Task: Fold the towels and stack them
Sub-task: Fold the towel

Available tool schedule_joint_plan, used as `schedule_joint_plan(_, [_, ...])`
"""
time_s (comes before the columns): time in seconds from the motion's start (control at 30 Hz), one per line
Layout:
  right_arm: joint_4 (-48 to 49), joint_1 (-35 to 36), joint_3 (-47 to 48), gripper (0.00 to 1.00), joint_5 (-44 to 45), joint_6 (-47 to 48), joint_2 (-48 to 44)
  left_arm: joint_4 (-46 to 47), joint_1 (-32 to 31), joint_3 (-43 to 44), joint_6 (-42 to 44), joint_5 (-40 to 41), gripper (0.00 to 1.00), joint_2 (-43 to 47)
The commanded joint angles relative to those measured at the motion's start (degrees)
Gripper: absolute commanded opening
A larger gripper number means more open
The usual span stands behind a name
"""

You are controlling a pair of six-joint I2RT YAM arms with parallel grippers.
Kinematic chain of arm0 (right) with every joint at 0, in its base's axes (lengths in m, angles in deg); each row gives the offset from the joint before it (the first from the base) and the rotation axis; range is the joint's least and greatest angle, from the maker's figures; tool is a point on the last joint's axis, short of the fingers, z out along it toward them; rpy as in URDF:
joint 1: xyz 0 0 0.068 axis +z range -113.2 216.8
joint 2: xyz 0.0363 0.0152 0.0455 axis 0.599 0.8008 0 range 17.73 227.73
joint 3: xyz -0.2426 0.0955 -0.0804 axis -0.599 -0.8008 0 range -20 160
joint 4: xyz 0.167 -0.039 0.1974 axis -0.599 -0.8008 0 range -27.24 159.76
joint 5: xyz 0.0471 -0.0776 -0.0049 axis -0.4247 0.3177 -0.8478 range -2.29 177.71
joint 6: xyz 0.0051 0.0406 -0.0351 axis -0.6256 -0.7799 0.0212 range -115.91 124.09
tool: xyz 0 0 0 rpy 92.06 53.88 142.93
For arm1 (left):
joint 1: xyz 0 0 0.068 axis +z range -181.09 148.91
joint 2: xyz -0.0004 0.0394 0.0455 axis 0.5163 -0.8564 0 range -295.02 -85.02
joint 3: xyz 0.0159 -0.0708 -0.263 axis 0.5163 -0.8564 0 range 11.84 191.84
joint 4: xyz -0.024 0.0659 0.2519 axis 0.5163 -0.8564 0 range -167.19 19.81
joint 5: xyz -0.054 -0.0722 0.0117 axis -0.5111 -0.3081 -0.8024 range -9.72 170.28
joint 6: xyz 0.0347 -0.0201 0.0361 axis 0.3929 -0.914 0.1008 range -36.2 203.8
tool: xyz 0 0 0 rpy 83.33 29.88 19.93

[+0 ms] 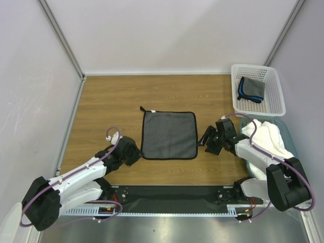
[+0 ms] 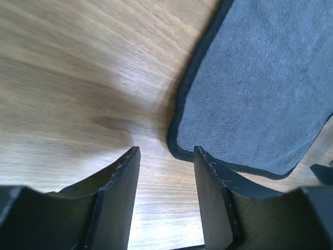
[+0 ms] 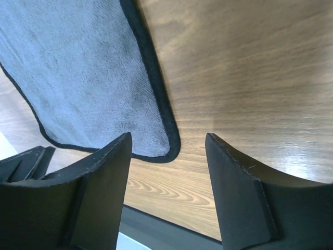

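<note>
A grey towel (image 1: pixel 169 134) with a dark edge lies spread flat at the table's middle. My left gripper (image 1: pixel 135 158) is open and empty just outside its near left corner; in the left wrist view (image 2: pixel 166 151) that towel corner (image 2: pixel 250 94) lies just past the fingertips. My right gripper (image 1: pixel 206 139) is open and empty beside the near right corner; in the right wrist view (image 3: pixel 167 135) the towel (image 3: pixel 83 67) ends between the fingers. A folded dark grey towel edged blue (image 1: pixel 251 90) lies in the basket. A large white towel (image 1: pixel 268 136) is bunched at the right.
The white perforated basket (image 1: pixel 276 98) stands at the back right. The white towel sits in a pale bin (image 1: pixel 289 135) by the right wall. Grey walls close in the wooden table (image 1: pixel 111 101) on three sides; the black base rail (image 1: pixel 172 195) runs along the near edge.
</note>
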Motion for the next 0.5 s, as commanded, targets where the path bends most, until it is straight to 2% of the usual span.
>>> schedule_joint_plan(0.0, [4.2, 0.8, -0.7, 0.63, -1.4, -2.5, -0.5, 4.4, -1.8, 0.0, -4.1, 1.3, 0.51, -2.0])
schedule_joint_plan(0.2, [5.0, 2.4, -2.0, 0.59, -0.9, -3.4, 0.3, 5.9, -2.9, 0.0, -4.5, 3.0, 0.47, -5.4])
schedule_joint_plan(0.47, [4.9, 4.6, -4.3, 0.56, 1.8, -6.6, -2.1, 8.5, -3.1, -1.3, -4.3, 5.6, 0.41, -5.3])
